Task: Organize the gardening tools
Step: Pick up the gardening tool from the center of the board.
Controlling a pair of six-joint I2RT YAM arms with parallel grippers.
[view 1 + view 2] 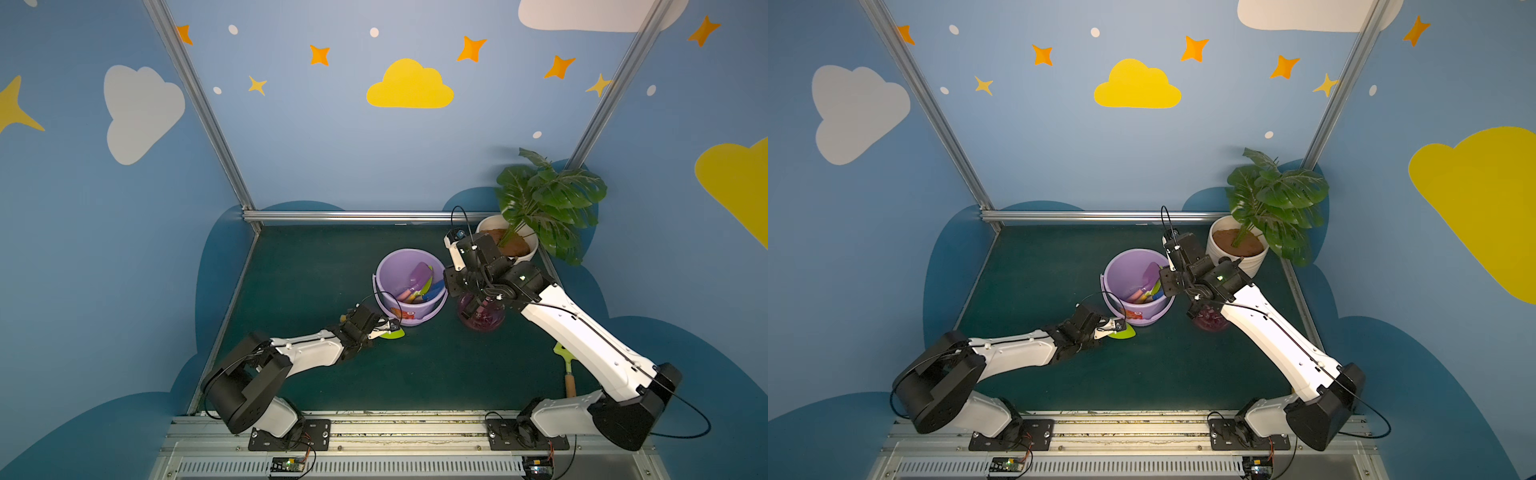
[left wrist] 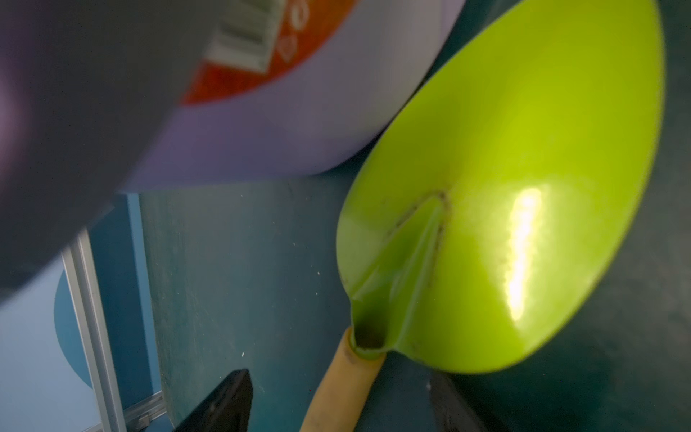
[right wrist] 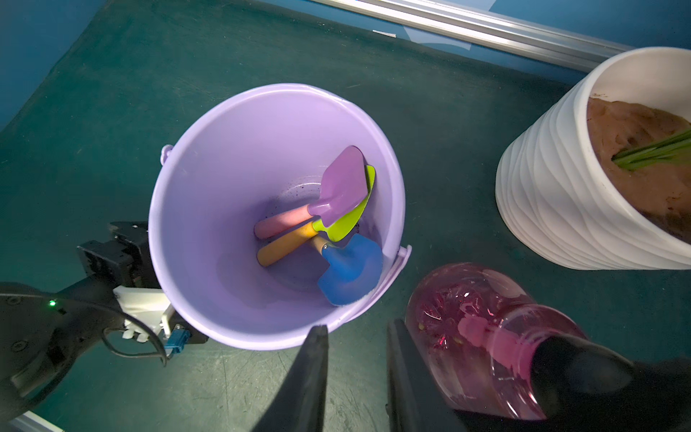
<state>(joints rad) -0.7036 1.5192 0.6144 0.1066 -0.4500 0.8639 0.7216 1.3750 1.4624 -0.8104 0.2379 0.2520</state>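
**Top views.** We see the lilac bucket (image 1: 386, 266) near the middle of the mat (image 1: 311, 270). At its 6 o'clock a lime-green trowel (image 1: 395, 334) lies on the mat just beside the bucket's foot, with the left gripper (image 1: 390, 326) low over its handle. At the bucket's 4 o'clock sits the pink spray bottle (image 1: 484, 322), directly under the right gripper (image 1: 473, 309). The white plant pot (image 1: 1221, 259) stands at 2 o'clock. A green-headed tool (image 1: 561, 352) lies farther out at 4 o'clock, partly under the right arm.

**Left wrist view.** The jaws stand wide, straddling the trowel's yellow handle (image 2: 344, 389) without touching it.

**Right wrist view.** The fingers (image 3: 310, 374) are narrowly apart with only mat between them, holding nothing, and the bottle is just beside one finger. In the bucket lie a purple trowel (image 3: 342, 187), a second lime-green trowel (image 3: 351, 218) and a blue trowel (image 3: 351, 269).
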